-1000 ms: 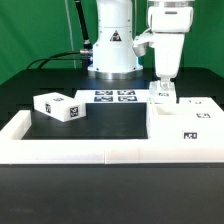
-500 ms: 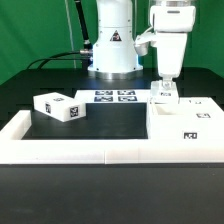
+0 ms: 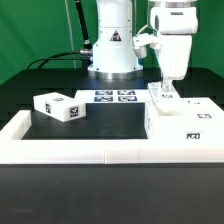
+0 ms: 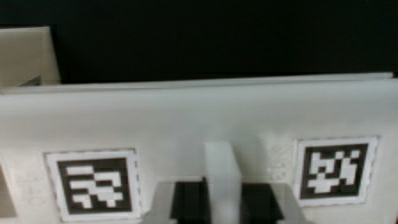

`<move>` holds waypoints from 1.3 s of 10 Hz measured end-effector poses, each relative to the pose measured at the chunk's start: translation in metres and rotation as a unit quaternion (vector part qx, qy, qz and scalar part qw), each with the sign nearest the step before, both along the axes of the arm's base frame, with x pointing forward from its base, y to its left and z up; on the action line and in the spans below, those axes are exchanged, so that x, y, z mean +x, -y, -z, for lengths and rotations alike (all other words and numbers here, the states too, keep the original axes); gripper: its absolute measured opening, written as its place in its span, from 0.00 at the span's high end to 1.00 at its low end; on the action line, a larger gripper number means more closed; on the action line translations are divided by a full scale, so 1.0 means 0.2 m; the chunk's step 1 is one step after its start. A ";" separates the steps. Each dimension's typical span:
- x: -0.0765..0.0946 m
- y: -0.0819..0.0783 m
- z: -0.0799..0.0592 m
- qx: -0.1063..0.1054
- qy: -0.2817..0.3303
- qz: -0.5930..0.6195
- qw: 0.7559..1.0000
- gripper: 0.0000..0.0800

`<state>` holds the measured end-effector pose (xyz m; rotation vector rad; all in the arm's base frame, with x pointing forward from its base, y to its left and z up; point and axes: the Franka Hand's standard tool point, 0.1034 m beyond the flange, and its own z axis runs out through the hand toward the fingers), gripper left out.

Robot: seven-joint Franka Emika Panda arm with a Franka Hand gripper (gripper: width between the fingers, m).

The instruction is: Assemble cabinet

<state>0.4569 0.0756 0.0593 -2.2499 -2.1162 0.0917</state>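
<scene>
The cabinet's large white body (image 3: 186,122) lies at the exterior view's right, inside the low white rail. A white cabinet panel (image 3: 164,95) with small tags stands at its rear left. My gripper (image 3: 166,84) comes straight down on that panel. In the wrist view the panel (image 4: 196,120) fills the picture, with two tags either side of a thin raised wall. My gripper (image 4: 217,205) is shut on that wall, one dark finger (image 4: 178,205) on each side. A separate white tagged cabinet block (image 3: 58,106) lies at the exterior view's left.
The marker board (image 3: 113,97) lies flat before the robot base (image 3: 110,45). The low white border rail (image 3: 75,150) runs along the front and up the left side. Black cables trail behind the base on the left.
My gripper has shifted slightly toward the exterior view's right. The cabinet body's front left corner has swung slightly toward the right. The left block has not moved.
</scene>
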 end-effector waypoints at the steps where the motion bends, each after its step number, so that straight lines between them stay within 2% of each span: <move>1: 0.00 0.00 0.00 0.000 0.000 0.000 1.000 0.91; 13: 0.00 0.04 -0.01 -0.006 -0.009 0.004 1.000 0.91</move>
